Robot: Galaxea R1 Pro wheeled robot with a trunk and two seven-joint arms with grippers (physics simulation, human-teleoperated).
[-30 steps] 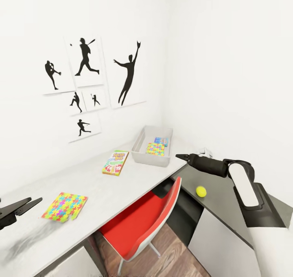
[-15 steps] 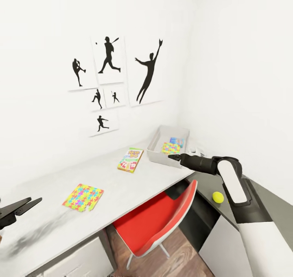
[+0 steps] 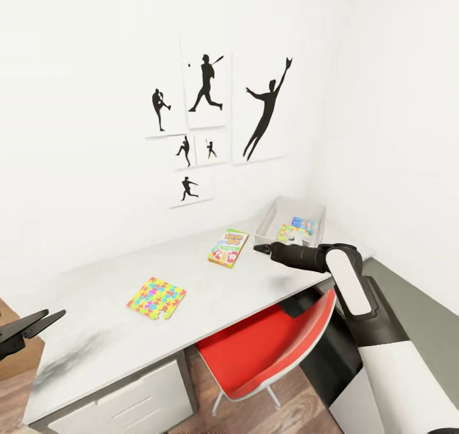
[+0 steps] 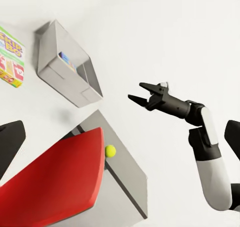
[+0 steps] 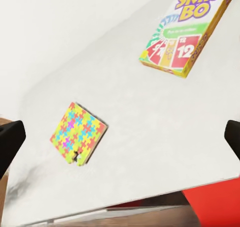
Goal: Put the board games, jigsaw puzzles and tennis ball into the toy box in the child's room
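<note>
A long white table (image 3: pixel 191 294) runs along the wall, and a light grey toy box (image 3: pixel 275 212) sits at its far end with a bright puzzle and a blue game box inside. The Skip-Bo game (image 3: pixel 228 247) lies flat near the box, and the other puzzle (image 3: pixel 156 297) lies flat farther along the tabletop. The right gripper (image 3: pixel 258 249) hovers empty over the table just in front of the toy box, fingers spread. The left gripper (image 3: pixel 41 320) hangs off the table's near end, fingers apart, holding nothing. The tennis ball (image 4: pixel 110 150) rests on a lower grey cabinet (image 4: pixel 125 172) beside a red chair (image 3: pixel 274 351).
</note>
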